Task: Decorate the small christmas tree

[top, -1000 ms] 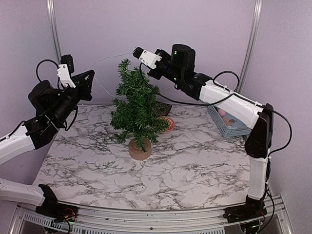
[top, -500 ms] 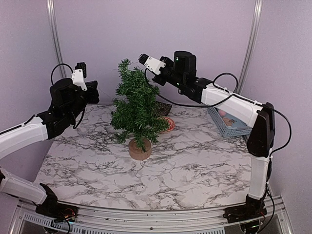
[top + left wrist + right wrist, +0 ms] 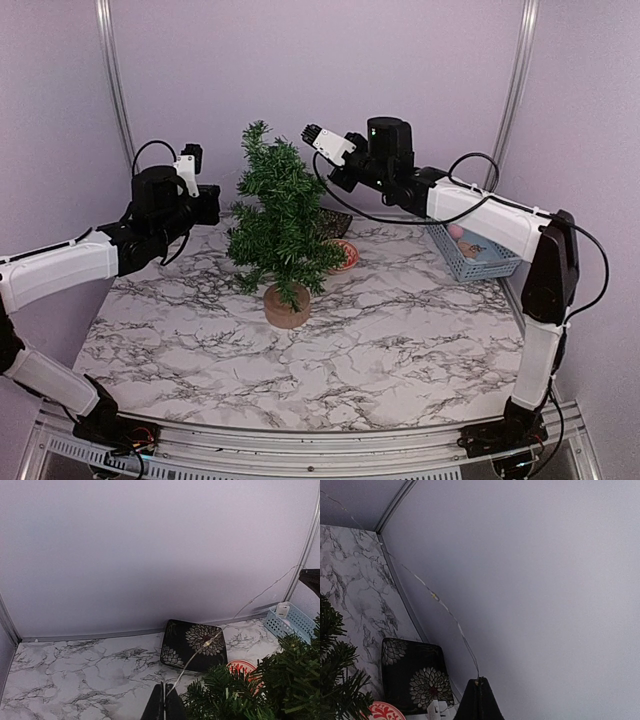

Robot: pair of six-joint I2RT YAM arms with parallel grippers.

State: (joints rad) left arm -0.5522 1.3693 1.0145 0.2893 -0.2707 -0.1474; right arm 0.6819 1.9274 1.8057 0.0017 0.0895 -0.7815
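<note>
With both jaws pinched shut on the limp, fragile wire [image 3: 205,643], I judge the tree [image 3: 282,225] light and tippy, best steadied at its base [image 3: 287,306].

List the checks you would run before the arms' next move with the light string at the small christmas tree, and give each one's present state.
1. Left claw shut on the thin silvery wire light string: ok.
2. Right claw shut on the same string: ok.
3. Small dark-green bristly christmas tree upright on its round tan base: ok.
4. Claws on opposite sides of the tree's upper part: ok.
5. String free of the branches between the claws: cannot tell.
6. Table behind the tree free of obstacles: not ok, a black flower-patterned square pad lies there.
</note>
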